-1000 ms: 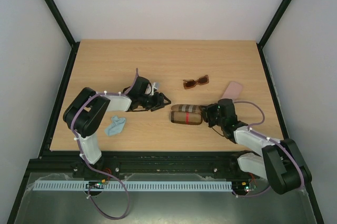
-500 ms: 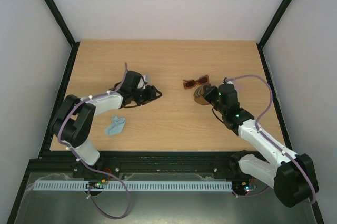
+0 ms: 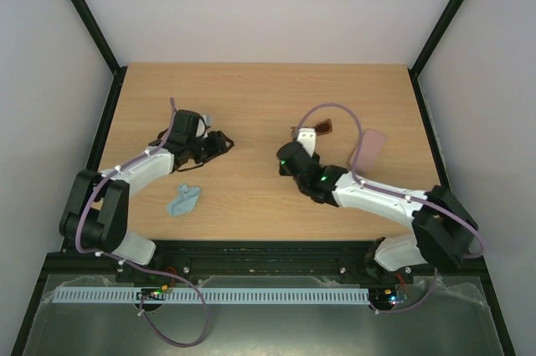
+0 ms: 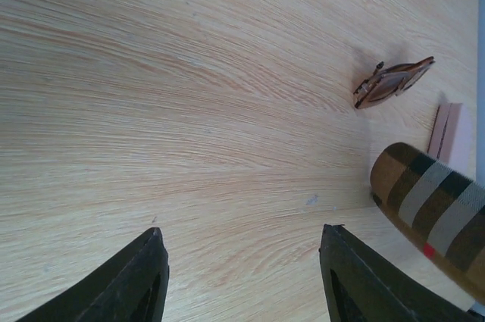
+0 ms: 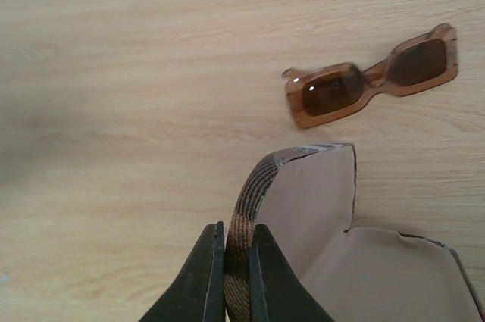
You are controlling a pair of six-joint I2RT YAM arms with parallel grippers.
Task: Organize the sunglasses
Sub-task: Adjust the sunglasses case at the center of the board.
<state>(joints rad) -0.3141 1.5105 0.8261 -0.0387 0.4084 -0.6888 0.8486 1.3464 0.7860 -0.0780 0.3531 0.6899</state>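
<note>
While right end effector (image 5: 236,231) grips the striped case (image 5: 311,201) flap, brown sunglasses (image 5: 371,83) lie just beyond, toward table (image 3: 268,88) far edge (left end effector (image 4: 242,231) open, farther).

Light wooden table (image 3: 251,96) with brown sunglasses (image 5: 373,81), flat pink case (image 3: 369,148), blue cloth (image 3: 182,199).

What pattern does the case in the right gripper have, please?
The case is brown plaid, striped grey, dark and red; clearest in left wrist view.

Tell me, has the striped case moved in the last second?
Yes. The striped case, pinched in the right claw, has gone toward the table's back, up beside the brown sunglasses.
</note>
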